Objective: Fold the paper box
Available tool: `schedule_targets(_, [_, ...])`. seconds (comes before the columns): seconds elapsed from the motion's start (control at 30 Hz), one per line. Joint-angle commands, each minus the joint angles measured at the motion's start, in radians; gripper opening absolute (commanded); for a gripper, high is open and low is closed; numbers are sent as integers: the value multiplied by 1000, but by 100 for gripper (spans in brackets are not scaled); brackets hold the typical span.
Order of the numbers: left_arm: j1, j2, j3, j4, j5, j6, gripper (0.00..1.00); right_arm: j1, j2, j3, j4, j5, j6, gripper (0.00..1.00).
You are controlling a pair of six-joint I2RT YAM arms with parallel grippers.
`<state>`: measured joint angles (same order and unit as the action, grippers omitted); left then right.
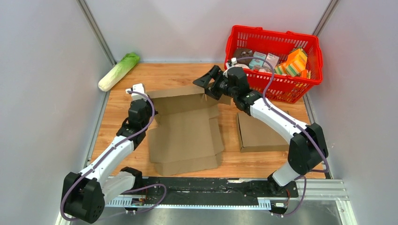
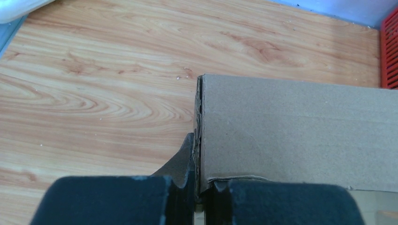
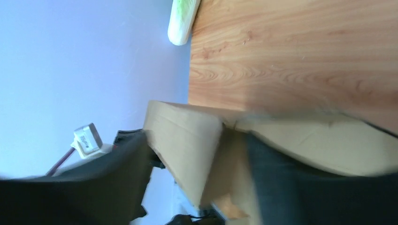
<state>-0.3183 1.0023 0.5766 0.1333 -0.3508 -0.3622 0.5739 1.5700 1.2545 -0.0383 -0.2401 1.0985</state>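
The paper box (image 1: 185, 133) is laid open and flat at the table's (image 1: 178, 75) centre, with its 12 o'clock flap raised on edge. That flap's 11 o'clock corner is clamped by the left gripper (image 2: 197, 187). Its 1 o'clock corner is straddled by the right gripper (image 1: 208, 78), whose 2 fingers are held apart. Bare wood is left beyond the 12 o'clock edge. A second flat cardboard piece (image 1: 260, 133) is set just beside the box at 3 o'clock, a red basket (image 1: 277, 89) at 2 o'clock and a cabbage (image 1: 118, 71) at 10 o'clock.
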Motion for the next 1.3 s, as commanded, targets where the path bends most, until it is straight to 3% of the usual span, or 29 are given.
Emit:
schedule_targets(0.0, [-2, -56, 14, 58, 15, -69, 0, -12, -77, 57, -9, 21, -252, 100])
schedule_targets(0.07, [-2, -63, 14, 49, 9, -69, 0, -6, -120, 51, -139, 22, -366, 100])
schedule_targets(0.13, [-2, -73, 14, 29, -2, -72, 0, 12, -180, -21, -140, 80, -543, 100])
schedule_targets(0.23, [-2, -90, 19, 2, -20, -77, 0, 102, -310, -217, -103, 321, -763, 100])
schedule_targets(0.3, [-2, -99, 16, -3, -27, -72, 0, 176, -370, -317, -52, 436, -814, 100])
schedule_targets(0.43, [-2, -108, 20, -20, -40, -67, 0, 207, -390, -391, 0, 516, -827, 98])
schedule_targets(0.53, [-2, -111, 35, -47, -42, -61, 0, 208, -349, -376, 7, 622, -864, 83])
schedule_targets(0.57, [-2, -114, 42, -52, -46, -64, 0, 218, -323, -372, 24, 663, -903, 70])
schedule_targets(0.63, [-2, -117, 48, -80, -51, -76, 0, 216, -286, -324, 29, 676, -922, 54])
schedule_targets(0.67, [-2, -122, 52, -83, -47, -77, 0, 216, -240, -296, 25, 683, -936, 36])
schedule_targets(0.77, [-2, -131, 58, -93, -59, -67, 0, 218, -158, -212, -9, 683, -954, 8])
schedule_targets(0.97, [-2, -134, 78, -116, -74, -29, 0, 216, -93, -228, 29, 742, -1022, 1])
schedule_targets(1.27, [-1, -139, 85, -153, -103, -109, 0, 222, -21, -256, 89, 769, -1055, 0])
